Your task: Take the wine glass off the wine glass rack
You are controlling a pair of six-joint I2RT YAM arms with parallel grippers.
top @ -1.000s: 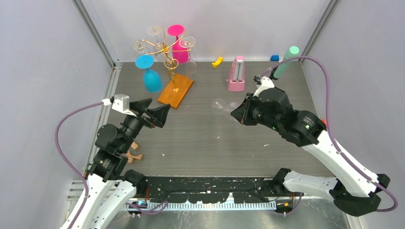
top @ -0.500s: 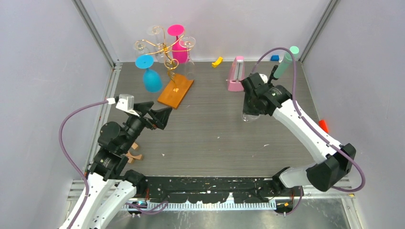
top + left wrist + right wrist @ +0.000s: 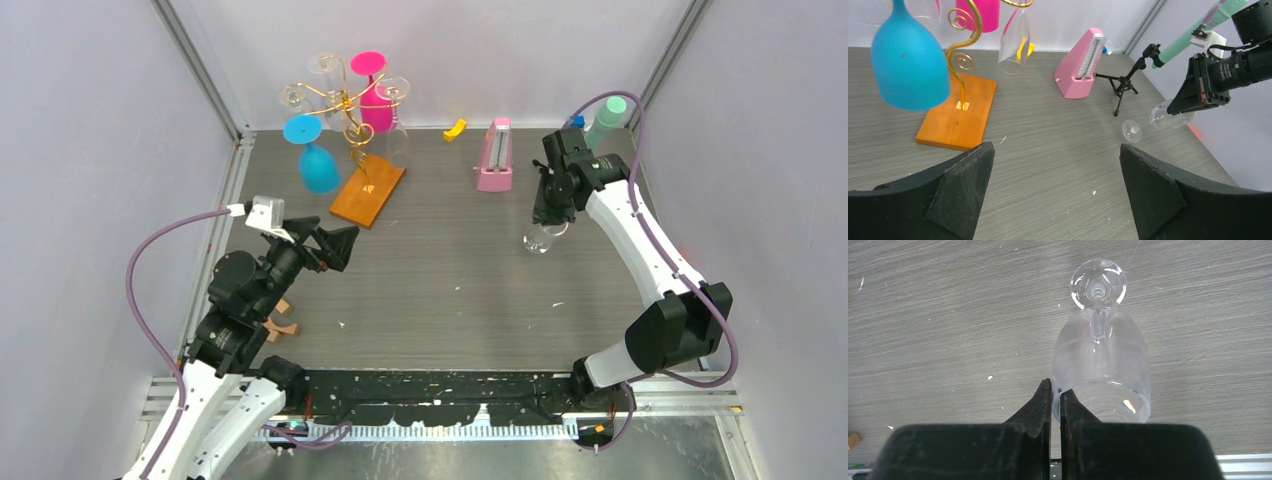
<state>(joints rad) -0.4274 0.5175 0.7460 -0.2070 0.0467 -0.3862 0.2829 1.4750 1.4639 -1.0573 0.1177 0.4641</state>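
Clear wine glass (image 3: 1100, 365) well apart from the wine glass rack (image 3: 368, 192), right of centre in the top view. Pinched at the bowl's rim wall by the right gripper (image 3: 1055, 395), jaws nearly closed with only the thin glass between them. Tilted, foot low toward the grey table (image 3: 440, 290); contact with it not discernible. Rack at upper left, gold spirals over an orange base, hung with a blue glass (image 3: 318, 165), a pink glass (image 3: 378, 112) and clear ones. Pink metronome (image 3: 494, 155) at top centre, just left of the right arm. Left gripper (image 3: 1055, 147) at lower left, jaws spread wide, nothing between them.
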